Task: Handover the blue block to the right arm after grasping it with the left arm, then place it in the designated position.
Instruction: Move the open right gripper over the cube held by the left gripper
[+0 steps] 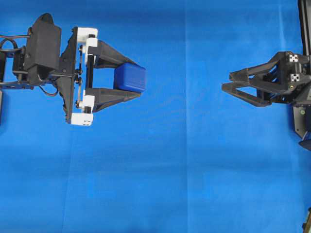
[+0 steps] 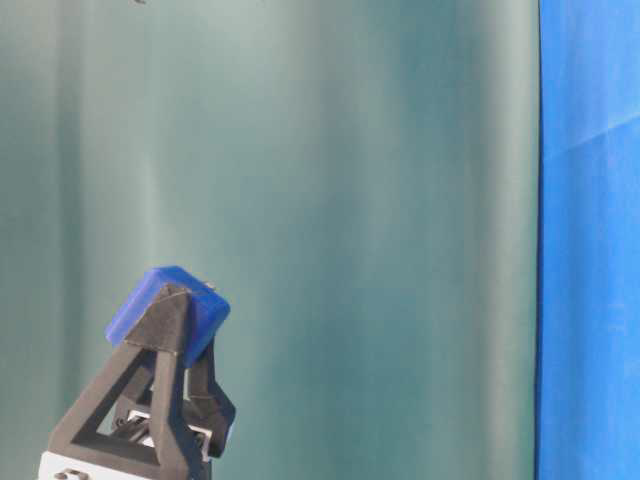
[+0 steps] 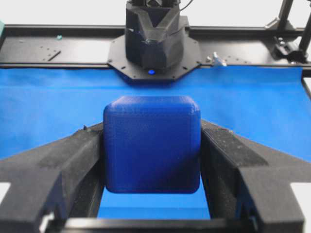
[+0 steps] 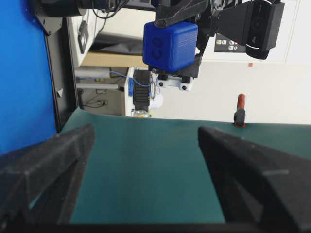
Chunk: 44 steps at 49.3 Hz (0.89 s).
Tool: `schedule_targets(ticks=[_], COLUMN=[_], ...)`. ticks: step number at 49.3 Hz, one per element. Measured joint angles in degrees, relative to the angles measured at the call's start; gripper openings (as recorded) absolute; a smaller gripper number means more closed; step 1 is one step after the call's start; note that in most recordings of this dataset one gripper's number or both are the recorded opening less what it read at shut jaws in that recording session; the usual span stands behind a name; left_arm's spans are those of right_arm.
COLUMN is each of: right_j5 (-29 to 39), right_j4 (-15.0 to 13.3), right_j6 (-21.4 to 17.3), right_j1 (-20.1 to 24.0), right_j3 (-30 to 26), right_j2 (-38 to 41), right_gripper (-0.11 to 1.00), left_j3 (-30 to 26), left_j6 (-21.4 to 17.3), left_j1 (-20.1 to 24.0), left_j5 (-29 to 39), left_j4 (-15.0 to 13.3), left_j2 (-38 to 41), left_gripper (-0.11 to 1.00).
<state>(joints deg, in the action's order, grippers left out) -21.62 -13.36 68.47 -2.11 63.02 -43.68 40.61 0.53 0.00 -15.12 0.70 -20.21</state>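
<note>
The blue block [image 1: 130,77] is a dark-blue rounded cube, lifted off the cloth. My left gripper [image 1: 138,78], the one with white brackets, is shut on it, one finger on each side, and points right. The left wrist view has the block [image 3: 151,143] filling the space between both fingers [image 3: 73,160]. Seen from table level, the block [image 2: 165,300] rides at the fingertips. My right gripper [image 1: 226,81] sits at the right, tilted on its side, open and holding nothing, pointing left at the block across a wide gap. Its wrist view has the block [image 4: 170,44] high ahead.
Blue cloth [image 1: 184,165] covers the table. A dark teal backdrop [image 2: 350,200] stands behind in the table-level view. The right arm's base [image 3: 151,39] and the black frame rail [image 3: 58,48] lie at the table's far edge. No marked placing spot shows.
</note>
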Motion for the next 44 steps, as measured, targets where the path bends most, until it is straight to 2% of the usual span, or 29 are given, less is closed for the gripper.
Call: schedule_targets(ticks=[29,44], right_j5=[0.0,0.0], right_j4=[0.0,0.0], right_j6=[0.0,0.0], right_j1=[-0.1,-0.1], right_j3=[-0.3,-5.9], right_j2=[0.4,8.3], right_gripper=[0.94,0.94], left_j3=[0.0,0.0], left_j6=[-0.1,-0.1], left_j1=[0.0,0.0], left_j5=[0.0,0.0], left_j4=[0.0,0.0], left_j2=[0.1,0.0], left_gripper=[0.48,0.48])
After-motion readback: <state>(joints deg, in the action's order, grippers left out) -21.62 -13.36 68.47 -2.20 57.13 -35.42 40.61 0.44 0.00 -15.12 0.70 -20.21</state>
